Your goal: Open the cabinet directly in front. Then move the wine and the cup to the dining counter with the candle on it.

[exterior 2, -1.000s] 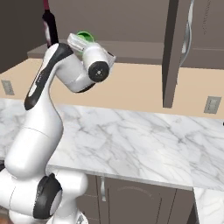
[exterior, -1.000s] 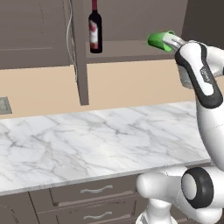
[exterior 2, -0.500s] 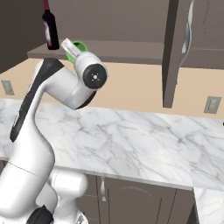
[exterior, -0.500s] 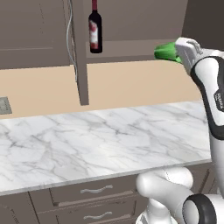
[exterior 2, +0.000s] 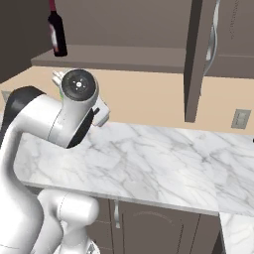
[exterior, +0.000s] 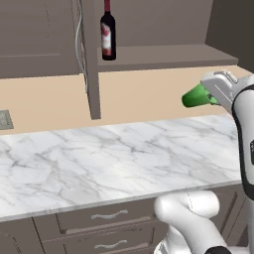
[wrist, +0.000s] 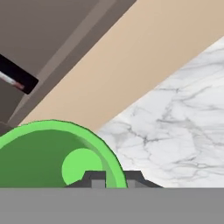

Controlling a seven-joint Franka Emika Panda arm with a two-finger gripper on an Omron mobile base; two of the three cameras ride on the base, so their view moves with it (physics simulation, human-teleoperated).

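Gripper (exterior: pixel 211 94) clenched on cup (exterior: pixel 196 96), tipped sideways, rim toward 3 o'clock. Risk of slipping out on the swing; wine (exterior: pixel 107 33) at 11 o'clock in cabinet (exterior: pixel 92 74).

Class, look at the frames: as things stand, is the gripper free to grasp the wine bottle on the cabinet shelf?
Probably not: the gripper is shut on the green cup. The wine itself stands unobstructed behind open doors.

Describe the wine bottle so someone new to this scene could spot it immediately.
Look above the long marble worktop to the open cabinet on the wall. On its bottom shelf, near the left door's edge, stands the wine, upright. It is the one dark bottle, with a red foil neck and a white-and-red label, unlike the green cup held out in the air.
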